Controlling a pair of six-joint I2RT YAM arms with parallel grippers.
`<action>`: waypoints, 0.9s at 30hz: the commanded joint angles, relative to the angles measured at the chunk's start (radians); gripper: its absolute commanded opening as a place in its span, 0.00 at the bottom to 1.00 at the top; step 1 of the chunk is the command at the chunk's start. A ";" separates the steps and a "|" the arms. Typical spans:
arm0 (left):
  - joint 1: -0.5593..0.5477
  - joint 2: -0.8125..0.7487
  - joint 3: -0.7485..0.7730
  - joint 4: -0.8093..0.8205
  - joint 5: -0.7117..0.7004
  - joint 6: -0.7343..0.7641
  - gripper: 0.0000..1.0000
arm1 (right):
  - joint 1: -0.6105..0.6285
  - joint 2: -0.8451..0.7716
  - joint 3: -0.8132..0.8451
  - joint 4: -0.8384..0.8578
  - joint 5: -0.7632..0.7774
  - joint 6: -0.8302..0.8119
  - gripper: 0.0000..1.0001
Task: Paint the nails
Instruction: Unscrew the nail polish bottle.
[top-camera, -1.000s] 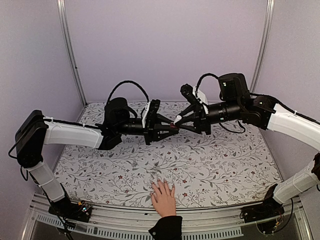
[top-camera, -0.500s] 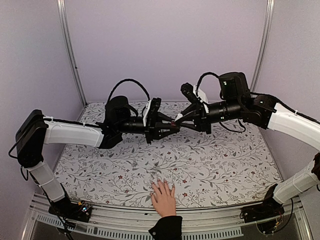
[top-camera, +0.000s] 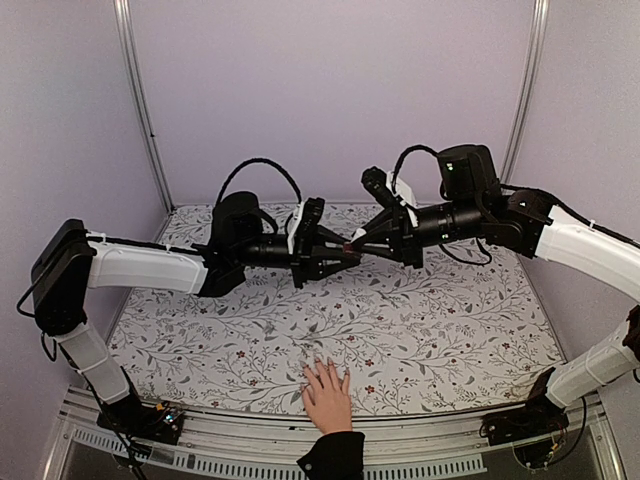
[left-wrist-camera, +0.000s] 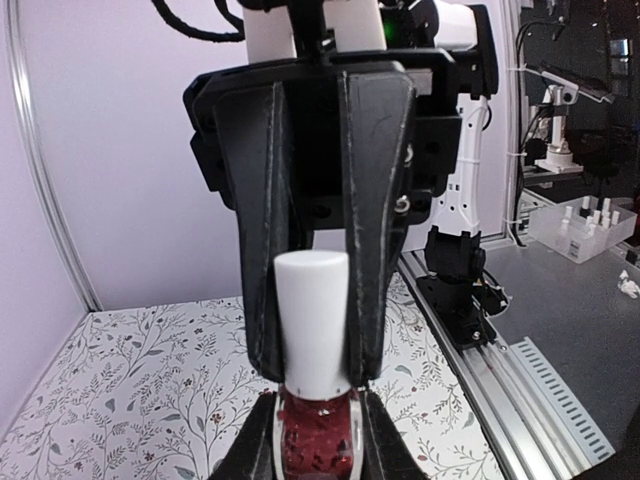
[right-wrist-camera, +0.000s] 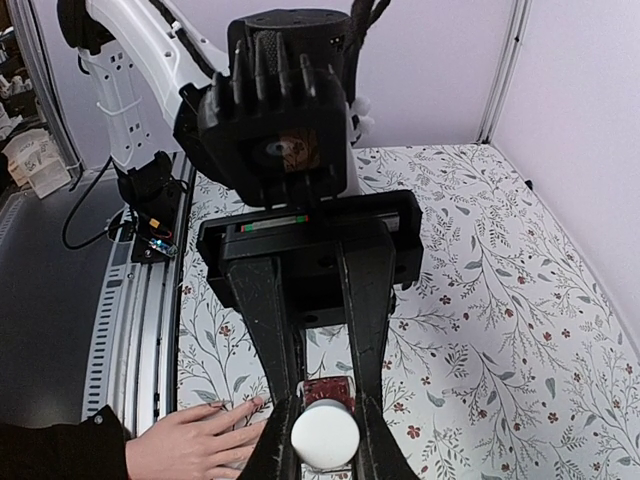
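A small dark-red bottle (left-wrist-camera: 316, 440) with a white cap (left-wrist-camera: 312, 320) hangs in mid-air above the back of the table, between both arms. My left gripper (left-wrist-camera: 315, 402) is shut on the bottle's glass body. My right gripper (right-wrist-camera: 327, 420) faces it, and its fingers (left-wrist-camera: 372, 230) press both sides of the cap (right-wrist-camera: 325, 437). In the top view the two grippers meet at the bottle (top-camera: 348, 247). A light-skinned hand (top-camera: 327, 398) with a black cuff lies flat at the table's near edge. Its pale nails (right-wrist-camera: 252, 402) point toward the middle of the table.
A floral cloth (top-camera: 430, 320) covers the table. A metal rail (top-camera: 420, 448) runs along the near edge, with both arm bases on it. Lilac walls and upright frame posts (top-camera: 140, 100) close in the back and sides.
My right gripper's fingers have closed in onto the white cap. The left gripper has kept hold of the bottle, and the hand has stayed still.
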 joint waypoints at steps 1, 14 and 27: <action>-0.005 0.009 0.025 -0.046 -0.026 0.033 0.00 | 0.003 -0.020 0.026 0.008 -0.012 -0.001 0.00; -0.005 0.033 0.055 -0.122 -0.057 0.045 0.00 | 0.006 -0.036 0.029 -0.008 -0.036 -0.027 0.00; -0.005 0.054 0.109 -0.236 -0.088 0.086 0.00 | 0.017 -0.007 0.062 -0.065 0.013 -0.054 0.00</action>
